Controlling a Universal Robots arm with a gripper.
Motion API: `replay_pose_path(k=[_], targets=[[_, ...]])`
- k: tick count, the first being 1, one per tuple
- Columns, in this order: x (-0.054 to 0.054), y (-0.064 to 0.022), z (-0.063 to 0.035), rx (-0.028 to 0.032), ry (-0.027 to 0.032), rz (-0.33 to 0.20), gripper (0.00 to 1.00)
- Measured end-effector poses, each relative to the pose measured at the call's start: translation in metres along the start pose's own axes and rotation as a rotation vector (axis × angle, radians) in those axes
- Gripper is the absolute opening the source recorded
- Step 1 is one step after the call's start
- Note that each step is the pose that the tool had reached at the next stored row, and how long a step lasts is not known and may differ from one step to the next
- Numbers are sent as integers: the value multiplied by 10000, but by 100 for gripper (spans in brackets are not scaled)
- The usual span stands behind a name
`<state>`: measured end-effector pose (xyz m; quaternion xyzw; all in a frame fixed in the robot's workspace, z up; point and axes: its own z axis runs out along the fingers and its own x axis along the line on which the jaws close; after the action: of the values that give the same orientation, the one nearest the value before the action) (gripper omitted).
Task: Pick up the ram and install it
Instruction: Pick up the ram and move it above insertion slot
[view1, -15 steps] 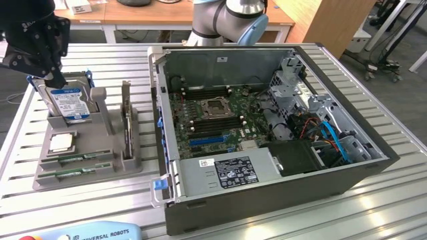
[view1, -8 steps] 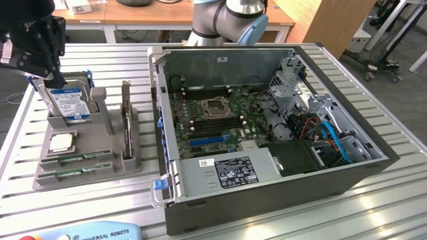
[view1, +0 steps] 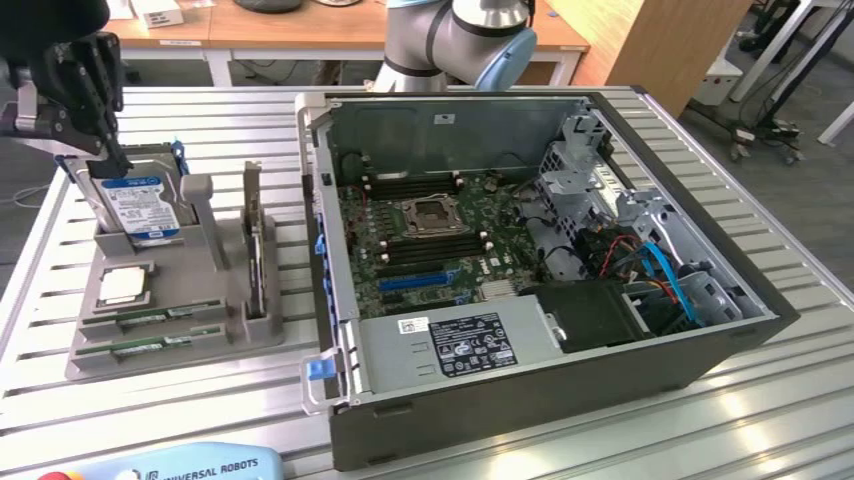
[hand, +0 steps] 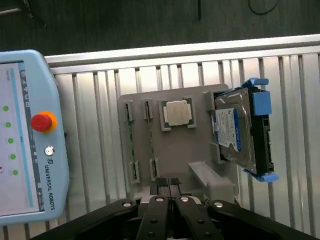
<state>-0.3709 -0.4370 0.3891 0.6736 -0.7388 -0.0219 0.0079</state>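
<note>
Jaws pressed shut on nothing, the gripper hangs at the exterior view's upper left above the gray tray, whose lower-left slots hold the ram, just beside the open computer case.

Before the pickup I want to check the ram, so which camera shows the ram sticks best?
The exterior view: both ram sticks sit in slots of the grey holder with their green faces visible from the side. The wrist view, looking down on the holder, shows the ram sticks as thin green edges.
</note>
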Motion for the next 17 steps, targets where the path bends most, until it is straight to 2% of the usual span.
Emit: replay_pose_path(k=[6,17], targets=[[0,0,0,-19,53,-1076,10],[0,0,2,-19,67,-1133,10]])
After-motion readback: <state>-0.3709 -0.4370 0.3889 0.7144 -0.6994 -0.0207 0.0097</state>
